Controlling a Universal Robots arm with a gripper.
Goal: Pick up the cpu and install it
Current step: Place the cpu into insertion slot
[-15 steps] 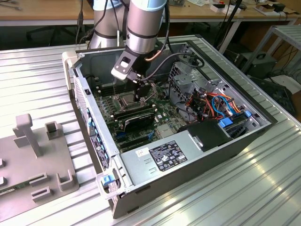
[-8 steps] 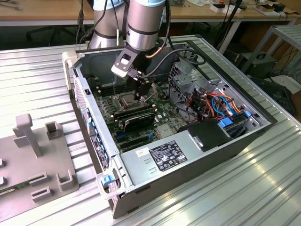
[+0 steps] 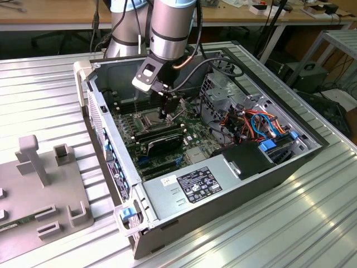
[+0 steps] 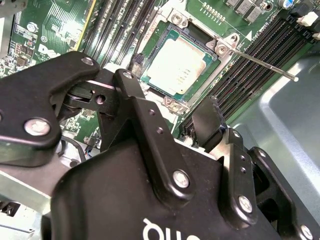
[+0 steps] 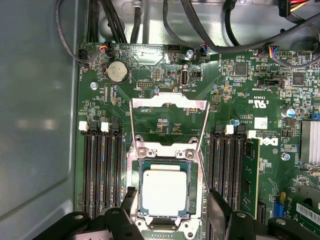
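A ribbed silver metal table [image 3: 312, 223] held an open grey computer case [image 3: 223, 218] with a green circuit board [image 5: 235, 95] inside. In the middle of the board sat the dark square socket [image 5: 162, 150]. The cpu [image 5: 165, 192], a small flat, nearly square chip with a dull silver-grey top, lay flat inside the socket, metal side up. It was nearly square, slightly longer in the direction of the long black slots. Its edges lined up with the socket's edges and with the long black slots [image 5: 102, 170] on both sides of the socket. The socket's thin metal frame [image 5: 169, 102] was flipped open, away from the chip. The black gripper [image 5: 173, 195] hung just above the socket. Its two fingers [image 5: 129, 200] were spread apart, one on each side of the socket, and held nothing.
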